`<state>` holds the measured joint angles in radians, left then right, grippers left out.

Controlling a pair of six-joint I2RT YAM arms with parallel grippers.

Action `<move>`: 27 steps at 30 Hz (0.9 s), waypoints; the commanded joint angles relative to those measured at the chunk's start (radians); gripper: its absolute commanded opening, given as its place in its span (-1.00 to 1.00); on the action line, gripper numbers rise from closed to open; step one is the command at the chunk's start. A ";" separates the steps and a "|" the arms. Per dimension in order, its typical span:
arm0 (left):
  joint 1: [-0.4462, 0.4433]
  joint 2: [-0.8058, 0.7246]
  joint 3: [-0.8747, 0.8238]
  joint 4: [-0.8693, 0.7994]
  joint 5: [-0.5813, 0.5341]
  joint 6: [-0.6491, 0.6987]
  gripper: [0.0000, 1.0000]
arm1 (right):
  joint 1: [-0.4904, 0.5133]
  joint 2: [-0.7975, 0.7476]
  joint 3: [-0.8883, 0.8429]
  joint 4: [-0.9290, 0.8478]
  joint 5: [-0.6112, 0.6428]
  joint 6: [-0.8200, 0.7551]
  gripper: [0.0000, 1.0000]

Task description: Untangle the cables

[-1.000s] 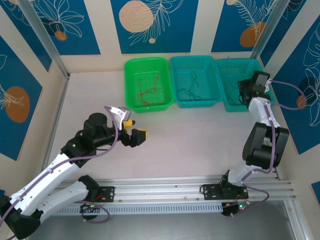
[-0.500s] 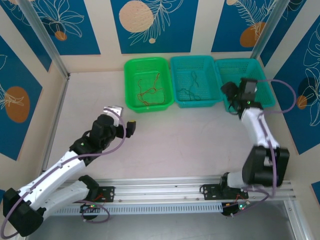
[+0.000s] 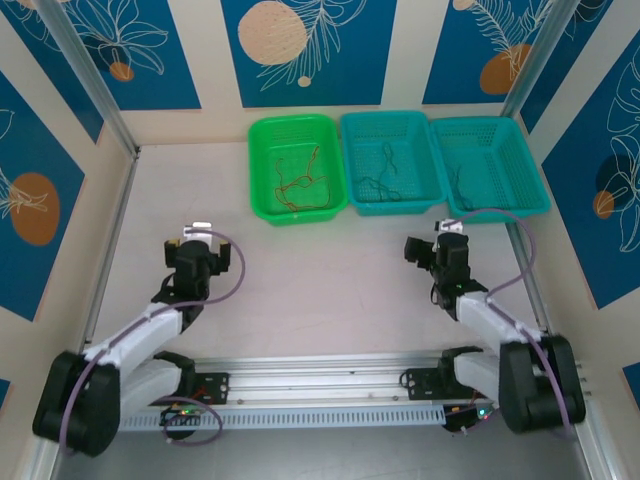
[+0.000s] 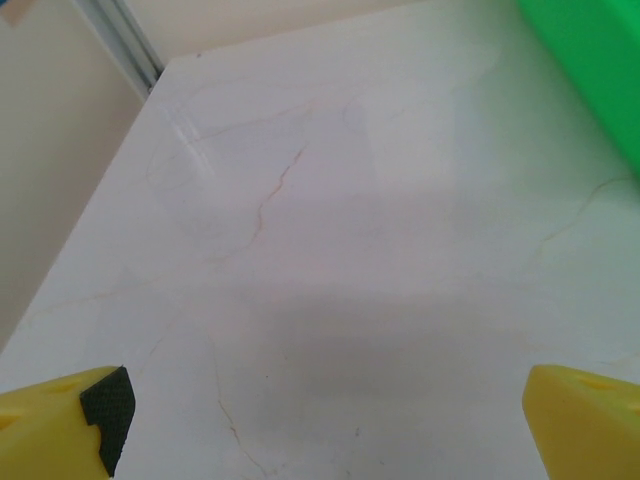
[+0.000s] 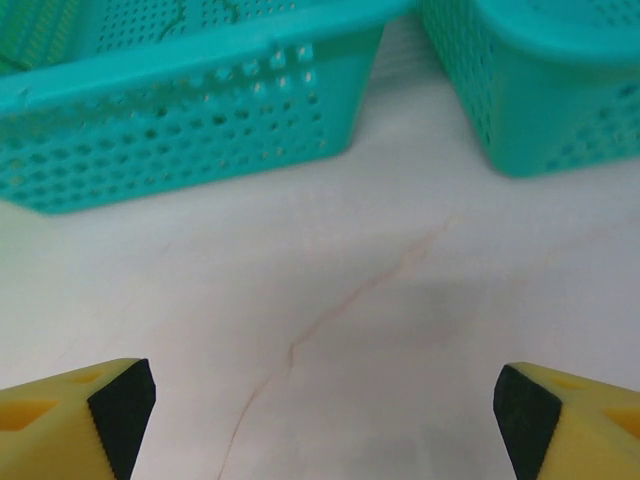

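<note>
Top external: cables [image 3: 300, 182] in 3 adjoining baskets [image 3: 292, 121], beyond left hand [image 3: 197, 242], right hand [image 3: 420, 250].

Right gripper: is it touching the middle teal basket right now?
Apart. The right wrist view shows the open right gripper stopped short of the middle teal basket, with a stretch of bare table between them.
</note>
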<state>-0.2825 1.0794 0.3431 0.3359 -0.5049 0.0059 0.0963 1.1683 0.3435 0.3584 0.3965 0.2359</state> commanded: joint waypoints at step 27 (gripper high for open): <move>0.211 0.457 0.042 0.528 0.412 0.028 1.00 | -0.086 0.354 0.063 0.468 -0.267 -0.132 0.99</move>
<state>-0.0807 1.5440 0.3676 0.8322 -0.1226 0.0116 0.0128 1.5295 0.3874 0.7986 0.1524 0.1356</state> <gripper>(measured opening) 0.999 0.992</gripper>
